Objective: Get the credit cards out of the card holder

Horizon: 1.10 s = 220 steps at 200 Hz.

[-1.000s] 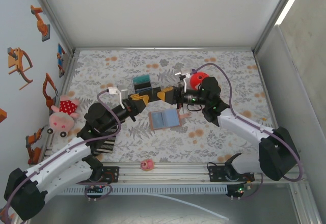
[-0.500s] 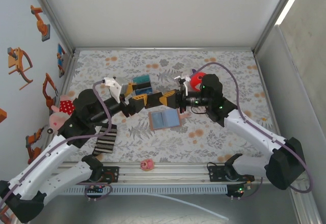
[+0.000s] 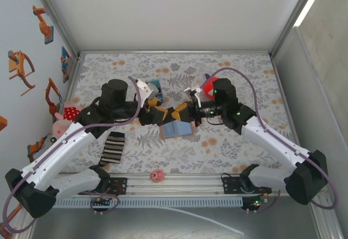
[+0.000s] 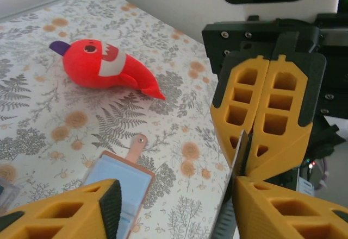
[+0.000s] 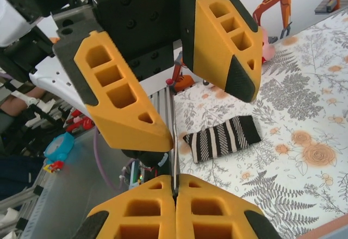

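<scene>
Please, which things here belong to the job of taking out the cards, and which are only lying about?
For the job: card holder, lying open; thin card, pinched by right gripper; left gripper, open around it.
Lying about: red plush toy; striped cloth; pink pig toy; small pink toy.

**Orange Fingers Over a Fern-Print Cloth**

The table (image 3: 239, 76) was white, printed with grey ferns and orange blossoms. The card holder (image 4: 128, 182) was tan-brown outside and pale blue within. The left gripper (image 4: 176, 190) and right gripper (image 4: 247, 163) had orange-yellow fingers with black trim. The credit card (image 4: 231, 217) showed a dark grey edge. A plush toy (image 4: 106, 68) was red, white and purple-tipped. A sock (image 5: 223, 137) was striped black and white.
</scene>
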### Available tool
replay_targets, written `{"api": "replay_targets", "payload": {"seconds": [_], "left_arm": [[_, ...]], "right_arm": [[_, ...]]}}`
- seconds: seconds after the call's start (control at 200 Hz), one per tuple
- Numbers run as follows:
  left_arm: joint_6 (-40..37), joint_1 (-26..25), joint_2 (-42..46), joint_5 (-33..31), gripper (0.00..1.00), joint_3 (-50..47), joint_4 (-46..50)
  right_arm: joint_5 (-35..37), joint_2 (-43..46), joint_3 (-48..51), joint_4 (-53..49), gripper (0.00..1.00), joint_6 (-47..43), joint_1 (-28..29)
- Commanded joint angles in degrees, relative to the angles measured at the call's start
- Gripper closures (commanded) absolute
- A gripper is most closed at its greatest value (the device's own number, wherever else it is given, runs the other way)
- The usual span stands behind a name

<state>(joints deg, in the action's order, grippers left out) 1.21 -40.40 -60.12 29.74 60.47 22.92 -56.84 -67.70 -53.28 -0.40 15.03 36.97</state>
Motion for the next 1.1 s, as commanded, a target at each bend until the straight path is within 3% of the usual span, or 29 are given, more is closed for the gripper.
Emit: {"api": "replay_targets", "payload": {"seconds": [0.0, 0.21, 0.386, 0.531, 0.611, 0.701, 0.801, 0.926, 1.097], "left_arm": [[-2.1, 0.5, -0.5, 3.6, 0.48, 1.6, 3.0], [-3.9, 0.7, -1.3, 6.1, 0.58, 1.1, 5.0], [-4.4, 0.7, -1.2, 6.5, 0.86, 0.5, 5.1], [-5.8, 0.7, -1.4, 6.1, 0.95, 0.7, 5.4], [-5.3, 0.8, -1.3, 1.6, 1.00, 0.8, 4.8], [-5.4, 0.8, -0.7, -2.9, 1.00, 0.9, 4.2], [-6.7, 0.8, 0.8, -5.3, 1.00, -0.1, 2.1], [-7.1, 0.8, 2.6, -13.5, 1.00, -1.7, -0.1], [-13.1, 2.7, -0.9, -17.5, 1.00, 2.1, 4.6]], "right_arm": [[-2.3, -0.1, -2.1, -1.5, 1.00, -2.5, 0.5], [-2.1, -0.7, -2.6, -1.5, 1.00, -3.0, 0.5], [-1.7, -1.0, -2.6, -0.8, 1.00, -3.0, 0.5], [-0.8, -1.0, -2.5, -0.8, 1.00, -3.0, 0.4], [1.2, -0.6, -2.6, -1.6, 1.00, -3.2, 0.5], [5.0, 0.0, -2.9, -4.0, 0.80, -4.3, 0.5], [10.1, 1.1, -3.1, -7.0, 0.69, -5.4, 0.3], [16.3, 2.9, -2.4, -8.4, 0.58, -5.7, 0.3], [25.0, 5.7, -1.6, -8.9, 0.49, -5.3, 0.3]]}}
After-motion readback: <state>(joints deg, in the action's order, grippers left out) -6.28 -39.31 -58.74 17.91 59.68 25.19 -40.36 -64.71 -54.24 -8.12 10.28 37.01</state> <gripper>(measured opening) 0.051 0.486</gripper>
